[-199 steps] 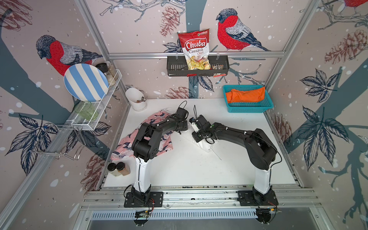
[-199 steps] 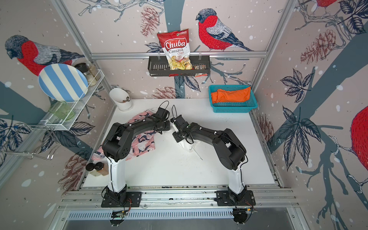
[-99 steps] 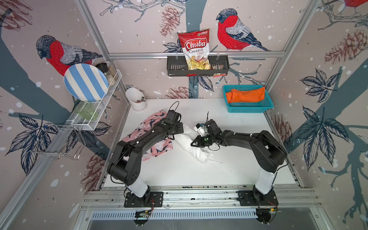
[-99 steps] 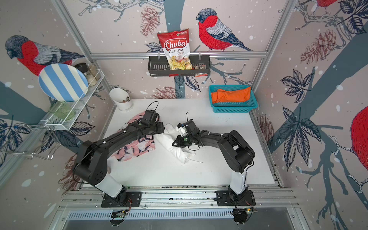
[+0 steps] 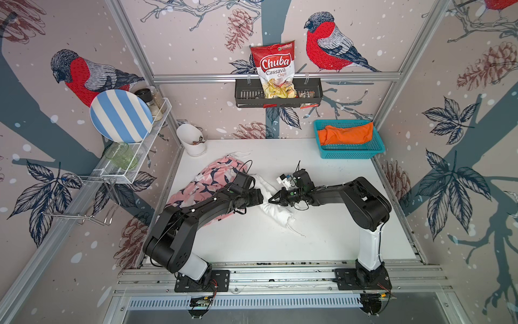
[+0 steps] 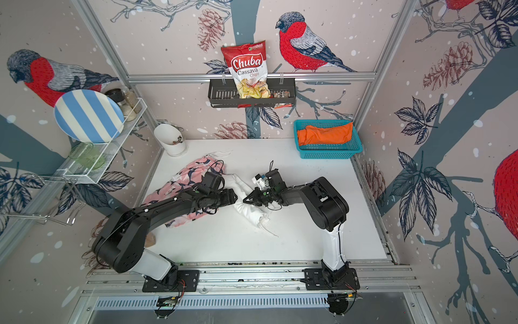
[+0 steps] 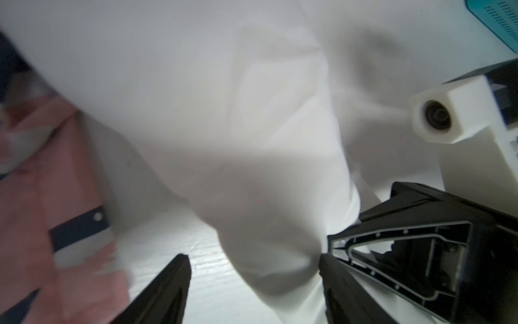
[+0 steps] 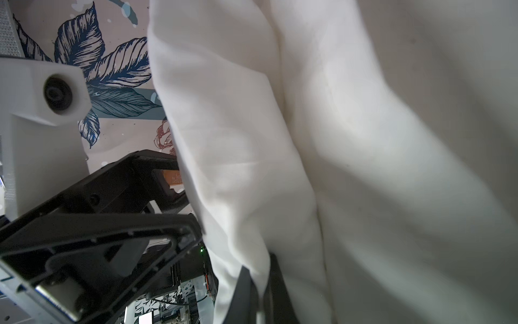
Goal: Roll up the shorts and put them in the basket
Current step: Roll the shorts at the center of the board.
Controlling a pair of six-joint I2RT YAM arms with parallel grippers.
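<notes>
The white table [image 5: 322, 246] carries two of the garments, and the third sits off to one side. The pink shorts [image 5: 206, 182] with navy-and-white shapes lie spread and rumpled on the table's left part, partly under the left arm. The white shorts [image 5: 277, 214] lie just beside them near the middle of the table as a long bunched bundle. It runs diagonally toward the front, and a drawstring [image 5: 297, 233] trails off its near end. The orange shorts [image 5: 347, 134] rest folded in a teal basket [image 5: 350, 154] at the back right corner, well apart from both arms. The two grippers face each other across the far half of the white bundle, tips close together. The left gripper [image 7: 252, 283] comes in from the pink shorts' side. Its jaws are spread wide, with a hanging fold of the white shorts [image 7: 252, 146] between them and not pinched. The right gripper [image 8: 259, 291] comes in from the opposite side. Its jaws are closed tight on an edge of the white shorts [image 8: 364, 146], so the cloth rises from between its fingers [image 8: 244, 297].
</notes>
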